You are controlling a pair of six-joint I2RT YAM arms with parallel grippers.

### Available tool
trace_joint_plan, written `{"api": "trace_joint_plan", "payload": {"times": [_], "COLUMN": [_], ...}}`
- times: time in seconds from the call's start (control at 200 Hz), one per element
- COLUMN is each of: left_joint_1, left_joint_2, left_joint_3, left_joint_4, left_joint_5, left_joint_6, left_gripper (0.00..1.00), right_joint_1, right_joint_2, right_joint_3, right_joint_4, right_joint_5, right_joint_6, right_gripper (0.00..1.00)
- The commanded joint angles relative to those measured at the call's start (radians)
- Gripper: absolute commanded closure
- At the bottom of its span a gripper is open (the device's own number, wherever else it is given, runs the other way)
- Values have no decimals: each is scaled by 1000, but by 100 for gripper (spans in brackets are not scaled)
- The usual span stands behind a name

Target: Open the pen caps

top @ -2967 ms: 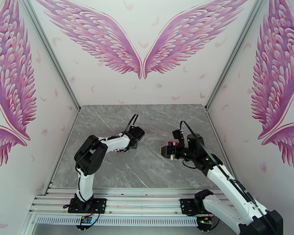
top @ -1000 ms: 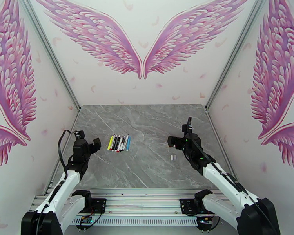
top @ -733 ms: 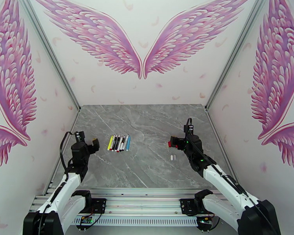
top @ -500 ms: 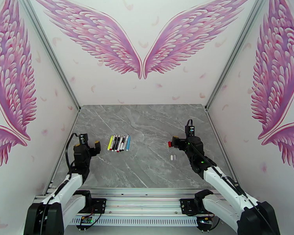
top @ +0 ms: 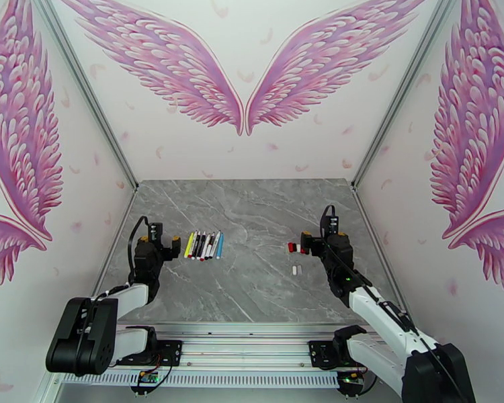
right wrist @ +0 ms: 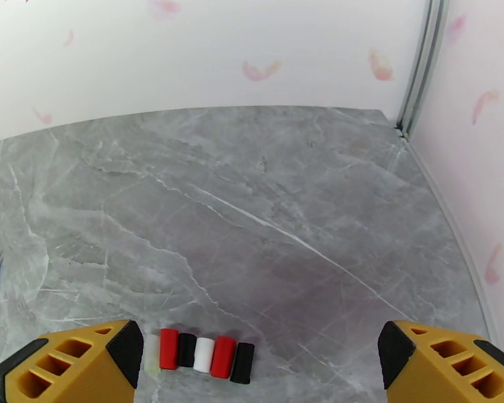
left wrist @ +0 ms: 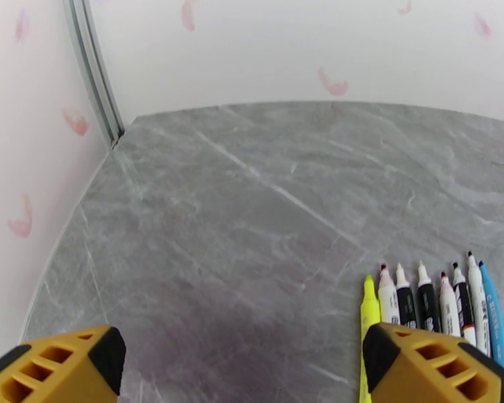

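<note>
Left fingers (left wrist: 70,361) wide open, holding nothing; right fingers (right wrist: 70,361) same. Pens (left wrist: 430,307) uncapped, in a row on the counter (right wrist: 265,196) near left fingers. Pen caps (right wrist: 198,354) lined up just beside right fingers.

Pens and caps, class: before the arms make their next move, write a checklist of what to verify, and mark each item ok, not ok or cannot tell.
1. All the pens in the row show bare tips: ok.
2. The caps lie apart from the pens on the table: ok.
3. The left gripper is open and empty: ok.
4. The right gripper is open and empty: ok.
5. One cap accounted for per pen: cannot tell.
</note>
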Motion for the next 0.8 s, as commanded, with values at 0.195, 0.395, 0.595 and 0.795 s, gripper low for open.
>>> {"api": "trace_joint_plan", "payload": {"times": [0.195,0.395,0.595,0.795], "left_joint_1": [52,59,56,56], "left_joint_2": [155,158,158,156], "left_joint_3": [102,104,104,104], "left_joint_4": [49,51,52,52], "left_joint_5": [115,116,109,107], "left_joint_6": [-35,-41,-41,-40], "left_gripper": [1,1,1,1], "right_joint_1": [-43,-75,-107,-117], "right_joint_2": [91,198,344,438], "right_joint_3": [-18,-2,-12,-18], "right_joint_4": [142,244,422,528], "right_joint_5": [-56,-98,-127,-178], "right_joint_6": [-30,-57,-65,-81], "right_gripper": [1,1,1,1]}}
